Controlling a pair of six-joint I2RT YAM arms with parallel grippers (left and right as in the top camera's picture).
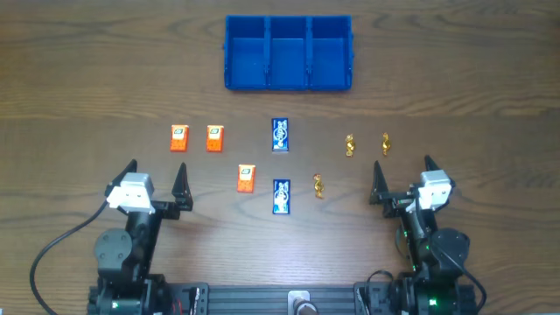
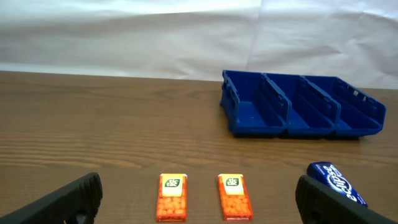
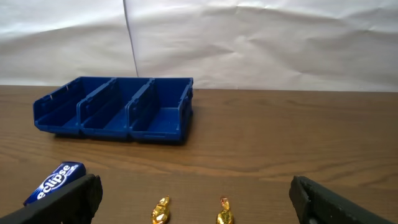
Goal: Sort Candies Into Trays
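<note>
Candies [image 1: 280, 135] strewn across wooden table [image 1: 87, 87], blue tray [image 1: 289, 85] beyond

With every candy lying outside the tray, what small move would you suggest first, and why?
I would probably ease the left claw forward and down over the nearest orange box. The claw is open and holds nothing, and that box lies just ahead of it. The tray is empty, so nothing is sorted yet.
</note>
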